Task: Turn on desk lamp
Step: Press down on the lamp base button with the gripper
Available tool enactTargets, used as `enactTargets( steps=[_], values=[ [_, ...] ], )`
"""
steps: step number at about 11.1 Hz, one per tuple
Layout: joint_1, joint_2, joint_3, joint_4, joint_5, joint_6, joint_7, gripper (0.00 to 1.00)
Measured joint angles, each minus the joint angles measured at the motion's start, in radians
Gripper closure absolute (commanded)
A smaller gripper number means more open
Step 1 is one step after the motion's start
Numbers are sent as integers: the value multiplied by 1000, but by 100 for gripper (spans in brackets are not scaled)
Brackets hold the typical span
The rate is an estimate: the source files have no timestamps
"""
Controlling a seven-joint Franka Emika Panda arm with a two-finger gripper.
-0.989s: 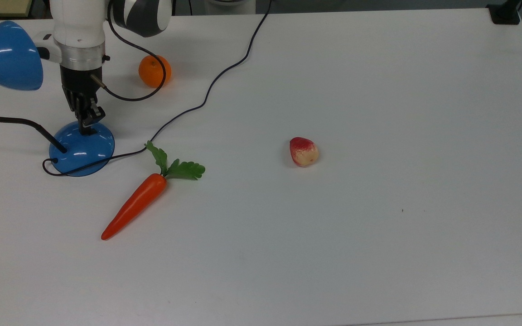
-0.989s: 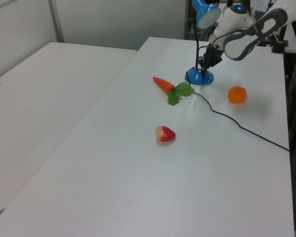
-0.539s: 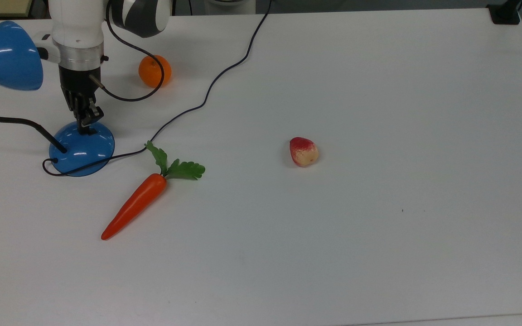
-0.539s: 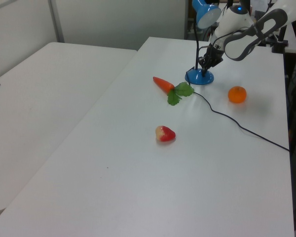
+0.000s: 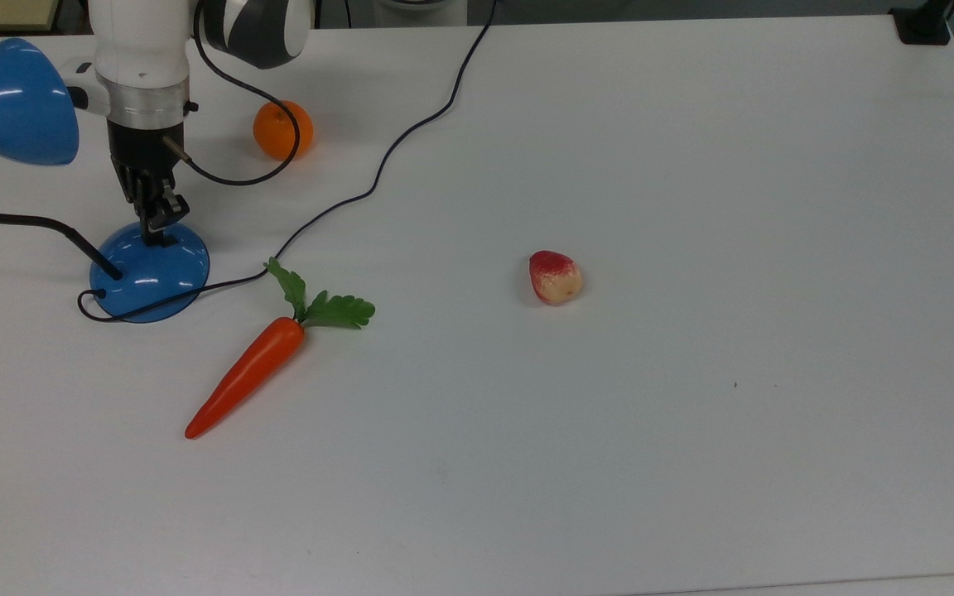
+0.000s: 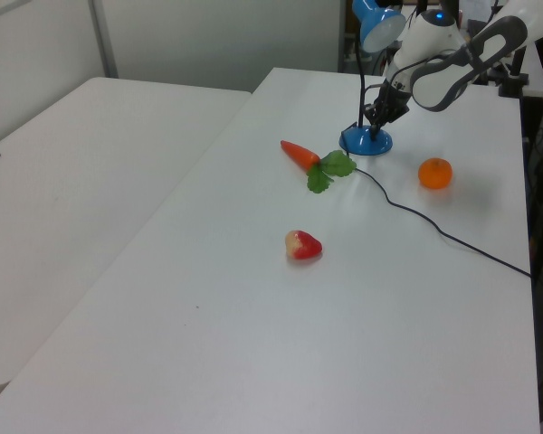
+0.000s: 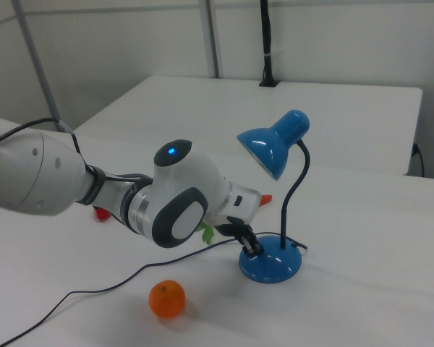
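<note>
The gripper (image 5: 156,234) points down onto the domed base of the blue desk lamp (image 5: 148,271), its jaws drawn together, tips touching the base's top. The lamp stands on the white table (image 5: 692,207). Relative to the base in the top view: orange (image 5: 281,130) beyond, carrot (image 5: 250,371) nearer, strawberry (image 5: 555,277) well right.

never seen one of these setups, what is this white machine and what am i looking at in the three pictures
It is a robot arm ending in a two-finger gripper. Three fixed cameras film the same white table: one from above, two from the sides. The gripper tip is down on the round base of a blue lamp, which the arm is meant to switch on. In the right view the shade shows no glow. Also on the table lie a carrot, an orange, a strawberry and a black cord. Nothing is held.
</note>
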Motion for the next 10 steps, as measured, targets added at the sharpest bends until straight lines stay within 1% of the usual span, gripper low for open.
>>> enactTargets(
  steps=[10],
  values=[
    [12,-6,0,2,0,0,0,100]
  ],
)
